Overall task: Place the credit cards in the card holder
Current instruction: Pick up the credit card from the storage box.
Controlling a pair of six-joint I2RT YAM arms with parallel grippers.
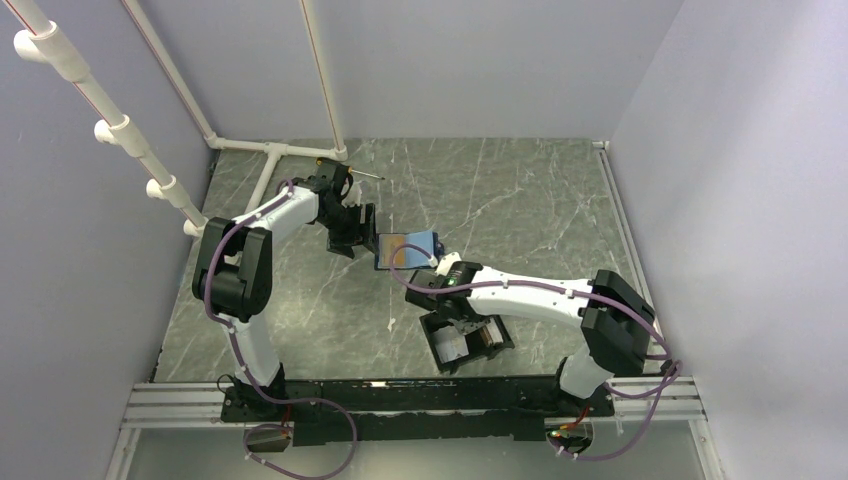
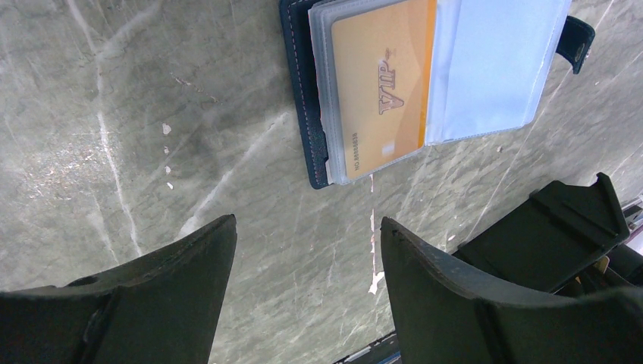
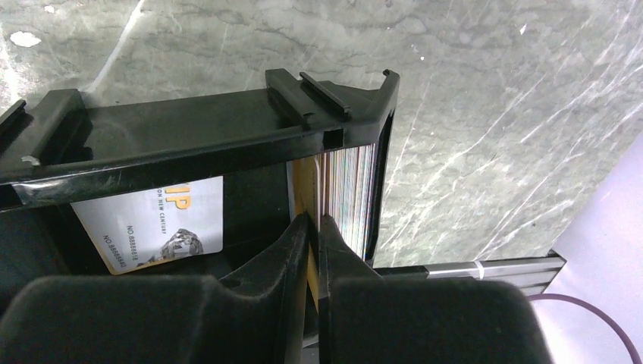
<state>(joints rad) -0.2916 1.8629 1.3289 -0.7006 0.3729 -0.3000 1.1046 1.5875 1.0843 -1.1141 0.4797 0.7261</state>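
Note:
The card holder (image 1: 470, 345) is the dark blue wallet; the loose cards are in a shallow black tray near the right arm's base. In the right wrist view its rim (image 3: 189, 129) fills the frame. My right gripper (image 3: 313, 220) is shut on the edge of an orange-gold credit card (image 3: 303, 182), held upright inside the tray beside a stack of cards on edge (image 3: 350, 189). A pale card with gold letters (image 3: 152, 224) lies flat in the tray. Another orange-gold card (image 2: 383, 83) sits in a clear sleeve of the open wallet. My left gripper (image 2: 307, 221) is open and empty, above the table just short of the wallet.
The dark blue wallet (image 1: 405, 248) lies open mid-table between the two grippers, with its snap tab (image 2: 578, 42) at the far side. White pipes (image 1: 270, 150) run along the back left. The metal rail (image 3: 485, 267) marks the near table edge.

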